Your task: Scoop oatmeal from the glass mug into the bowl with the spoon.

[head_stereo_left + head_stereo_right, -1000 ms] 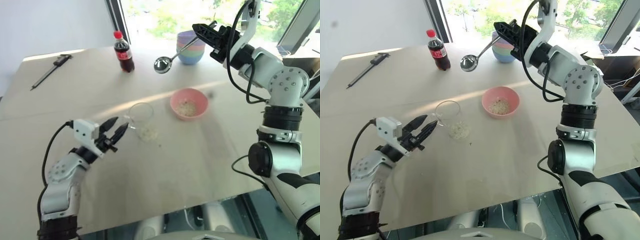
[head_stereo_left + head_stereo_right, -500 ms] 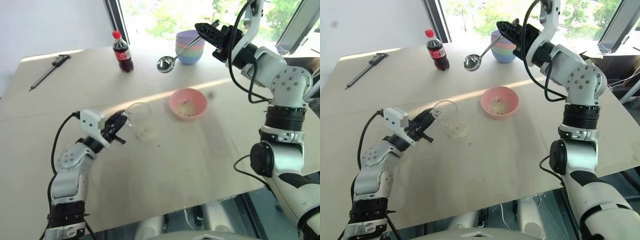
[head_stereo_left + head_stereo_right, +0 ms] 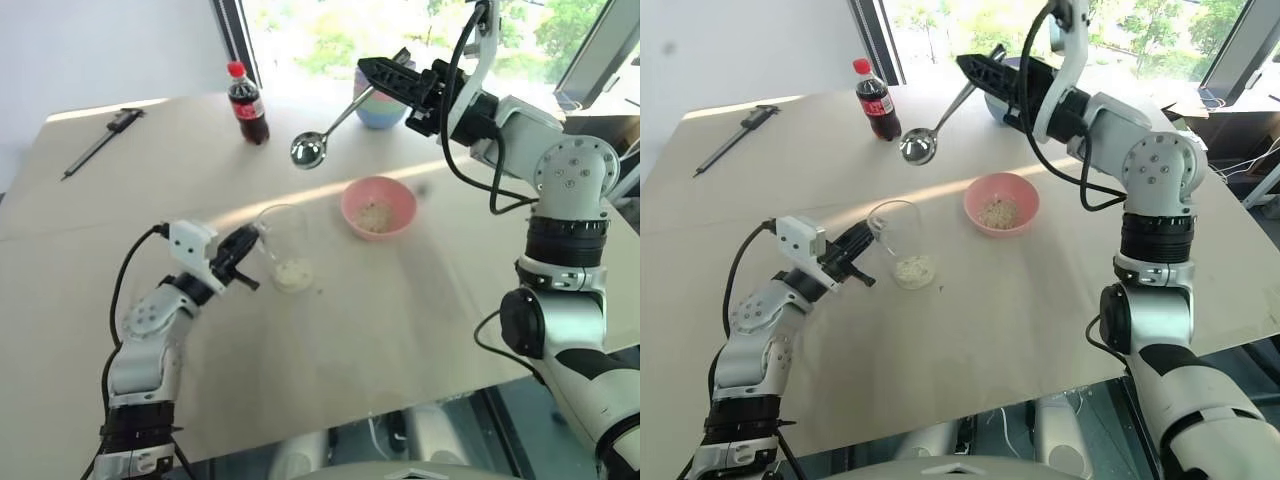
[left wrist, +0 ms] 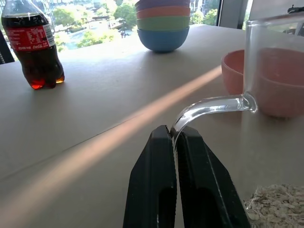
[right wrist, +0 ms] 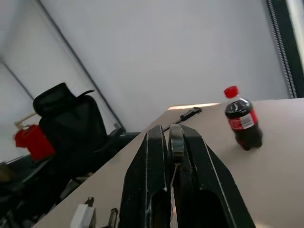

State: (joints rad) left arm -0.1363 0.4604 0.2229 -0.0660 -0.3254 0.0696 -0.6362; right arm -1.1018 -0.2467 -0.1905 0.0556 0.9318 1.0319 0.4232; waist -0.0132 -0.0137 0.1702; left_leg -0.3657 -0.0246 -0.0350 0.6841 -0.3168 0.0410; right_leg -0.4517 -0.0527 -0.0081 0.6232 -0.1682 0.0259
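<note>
Head stereo pair overlooks table (image 3: 400, 330); wrist cameras seemingly skim it.

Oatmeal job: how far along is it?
Some oatmeal already lies in the pink bowl. In hand: the left end effector pinches the glass mug by its handle; the right end effector holds the spoon aloft. Left: oatmeal remains in the mug.

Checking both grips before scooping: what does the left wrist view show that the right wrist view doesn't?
Left wrist: left gripper shut on the glass mug handle, oatmeal, the pink bowl, the stacked bowls. Right wrist: right gripper shut on the spoon handle, a dark caliper-like tool, a black chair. Both: the cola bottle on the table.
</note>
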